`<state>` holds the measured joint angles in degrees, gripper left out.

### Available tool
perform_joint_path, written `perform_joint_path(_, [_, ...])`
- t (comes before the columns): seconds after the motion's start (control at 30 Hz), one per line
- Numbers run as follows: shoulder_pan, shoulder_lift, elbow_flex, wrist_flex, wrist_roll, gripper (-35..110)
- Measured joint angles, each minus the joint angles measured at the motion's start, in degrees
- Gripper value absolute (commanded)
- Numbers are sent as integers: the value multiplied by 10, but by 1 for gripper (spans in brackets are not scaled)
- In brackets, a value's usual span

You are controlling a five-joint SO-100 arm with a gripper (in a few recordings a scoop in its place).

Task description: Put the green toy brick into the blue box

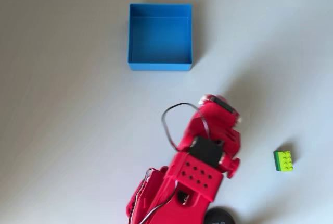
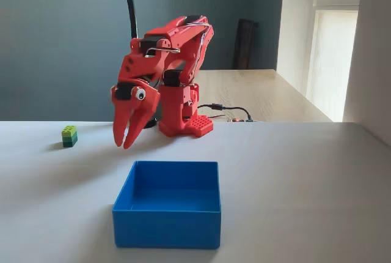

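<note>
Green toy brick (image 2: 69,136) and blue box (image 2: 167,212) sit well apart on the pale table (image 2: 305,183). Going by the fixed view, the box is nearest the camera: a square bright-blue tray with thin low walls and a flat blue floor, with nothing inside it. The overhead view shows the same box (image 1: 159,36) near the top of the picture, its interior bare.

Farther back in the fixed view, the red gripper (image 2: 129,140) hangs above the table, pointing down, between the box and the arm's base. Its two tapered fingers are slightly apart at the tips and hold nothing; they touch neither the box nor the brick. From overhead, the arm (image 1: 192,177) reaches up from the bottom edge towards the middle of the table, with a black cable looping beside it.

The brick lies at the left in the fixed view, left of the gripper and farther back than its fingers, resting on the table by itself. It has a lime-green studded top and darker green sides. In the overhead view the brick (image 1: 283,160) sits at the right, beside the arm and clear of it.

Behind the arm stand a wooden tabletop (image 2: 263,92) and a dark teal wall (image 2: 61,30).
</note>
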<state>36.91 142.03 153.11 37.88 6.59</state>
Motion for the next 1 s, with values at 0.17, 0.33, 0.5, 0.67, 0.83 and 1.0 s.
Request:
perform_joint_path(0.17, [65,-67,-30,0,-11,23])
perform_joint_path(0.33, [119,-126,-53,3,-9,31])
perform_joint_path(0.5, [167,-183,-79,3,-5,32])
perform_joint_path(0.67, [221,-221,-111,2,-11,32])
perform_joint_path(0.83, [265,-243,-136,2,-32,31])
perform_joint_path(1.0, [310,-243,-155,2,-56,31])
